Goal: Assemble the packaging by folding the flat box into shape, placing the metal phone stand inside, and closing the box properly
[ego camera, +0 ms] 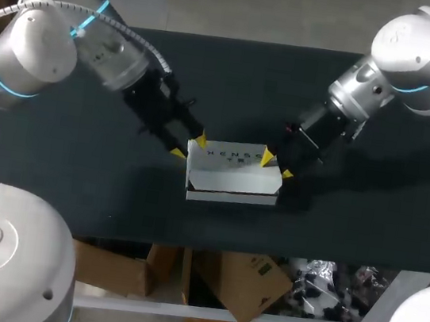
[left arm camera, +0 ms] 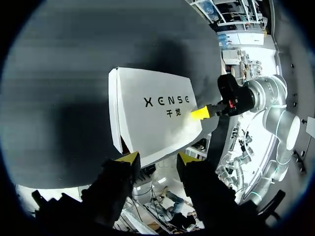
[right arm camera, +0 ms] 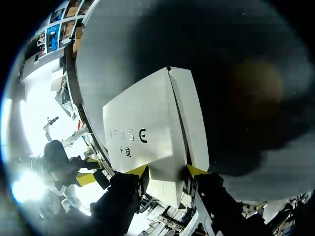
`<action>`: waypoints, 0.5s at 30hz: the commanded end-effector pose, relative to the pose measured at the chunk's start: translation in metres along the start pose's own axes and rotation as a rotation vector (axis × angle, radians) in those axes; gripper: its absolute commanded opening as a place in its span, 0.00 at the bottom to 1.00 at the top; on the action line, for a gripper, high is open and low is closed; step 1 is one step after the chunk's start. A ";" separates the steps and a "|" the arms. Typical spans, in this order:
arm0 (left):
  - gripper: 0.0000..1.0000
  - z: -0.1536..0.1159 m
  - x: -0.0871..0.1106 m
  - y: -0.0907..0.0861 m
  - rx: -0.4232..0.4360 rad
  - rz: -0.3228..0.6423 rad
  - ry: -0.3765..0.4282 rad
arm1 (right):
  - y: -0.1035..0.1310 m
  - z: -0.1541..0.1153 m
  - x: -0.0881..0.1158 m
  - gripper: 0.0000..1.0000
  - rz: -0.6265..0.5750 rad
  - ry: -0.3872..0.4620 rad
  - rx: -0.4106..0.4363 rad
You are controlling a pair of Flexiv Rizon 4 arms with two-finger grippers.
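Note:
The white box point(ego camera: 233, 175) with dark print on its top lies mid-table, folded into a low block, and its inside is hidden. My left gripper point(ego camera: 189, 146) stands at its left end. In the left wrist view the box point(left arm camera: 157, 113) has its near corner between the two yellow tips of that gripper point(left arm camera: 158, 158), standing open around it. My right gripper point(ego camera: 277, 166) is at the right end. In the right wrist view the box point(right arm camera: 142, 132) runs between that gripper's point(right arm camera: 167, 171) fingers, pinched from both sides. A fingertip point(left arm camera: 199, 113) of my right arm shows against the box's far end.
The black table point(ego camera: 78, 166) spreads wide to the left, right and behind the box. Its front edge point(ego camera: 266, 256) runs a short way in front of the box. Both arms slant in from the back corners.

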State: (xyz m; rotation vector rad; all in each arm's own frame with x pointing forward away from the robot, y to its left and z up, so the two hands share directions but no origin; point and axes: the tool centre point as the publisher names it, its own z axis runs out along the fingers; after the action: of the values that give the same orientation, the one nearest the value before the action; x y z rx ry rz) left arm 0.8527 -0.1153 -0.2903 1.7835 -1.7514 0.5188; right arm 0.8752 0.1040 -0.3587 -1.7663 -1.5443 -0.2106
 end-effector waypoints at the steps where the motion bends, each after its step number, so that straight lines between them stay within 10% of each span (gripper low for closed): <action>1: 0.50 -0.004 0.003 0.005 0.006 0.056 -0.015 | 0.001 0.000 0.000 0.49 0.000 -0.001 0.004; 15: 0.91 -0.007 0.024 0.011 0.003 0.425 -0.168 | 0.001 0.000 0.000 0.48 0.000 -0.001 0.004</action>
State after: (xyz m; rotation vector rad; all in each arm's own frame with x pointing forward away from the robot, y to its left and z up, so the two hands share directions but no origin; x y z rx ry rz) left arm 0.8470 -0.1226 -0.2780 1.5052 -2.1860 0.5850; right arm 0.8752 0.1041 -0.3587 -1.7663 -1.5443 -0.2106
